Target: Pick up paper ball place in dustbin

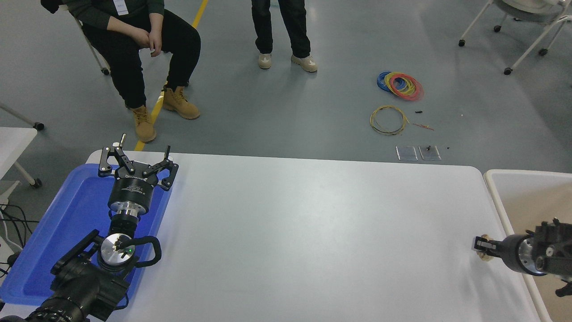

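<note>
The paper ball (482, 256) is a small tan wad, mostly hidden between the fingers of my right gripper (478, 245). The right gripper reaches in from the right edge and is shut on the ball. It holds the ball just over the table's right end, a little left of the dustbin's off-white rim (497, 197). The dustbin stands off the table's right end, and only its left part with the beige inside shows. My left gripper (136, 156) is open and empty, parked over the blue tray (76, 214) at the lower left.
The white table (313, 232) spans the middle. One person sits (134, 40) and another stands (281, 31) beyond the far edge. Coils of coloured wire (400, 85) lie on the floor. Chair legs (514, 40) show at the top right.
</note>
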Controlling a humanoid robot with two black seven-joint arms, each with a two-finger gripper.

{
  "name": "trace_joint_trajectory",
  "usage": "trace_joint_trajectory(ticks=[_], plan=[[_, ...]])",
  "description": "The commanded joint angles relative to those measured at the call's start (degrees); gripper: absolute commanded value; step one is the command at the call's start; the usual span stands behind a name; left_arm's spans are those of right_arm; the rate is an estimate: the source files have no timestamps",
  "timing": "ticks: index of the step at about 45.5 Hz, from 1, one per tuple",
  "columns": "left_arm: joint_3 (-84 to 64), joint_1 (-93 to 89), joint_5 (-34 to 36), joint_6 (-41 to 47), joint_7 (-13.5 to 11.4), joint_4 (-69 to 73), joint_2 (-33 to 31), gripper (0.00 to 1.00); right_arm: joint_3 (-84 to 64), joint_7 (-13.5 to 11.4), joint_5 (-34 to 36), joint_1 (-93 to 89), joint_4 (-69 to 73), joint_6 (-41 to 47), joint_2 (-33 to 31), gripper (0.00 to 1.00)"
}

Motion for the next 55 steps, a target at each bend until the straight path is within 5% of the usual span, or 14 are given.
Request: trace_joint_trajectory(ticks=[1,37,55], plan=[[0.0,0.0,0.0,0.1,0.0,0.0,0.0,1.00,-8.6,0.2,-2.4,15.2,13.4,2.0,-5.6,0.00],[0.0,0.0,0.0,0.0,0.0,0.0,0.0,1.00,-26.6,0.2,-3.8,61.5,20.6,30.5,-7.6,0.00],[0.0,0.0,0.0,0.1,0.0,0.0,0.0,1.00,-27.4,0.1,-5.4,65.9,20.3,34.1,-7.4,0.00]])
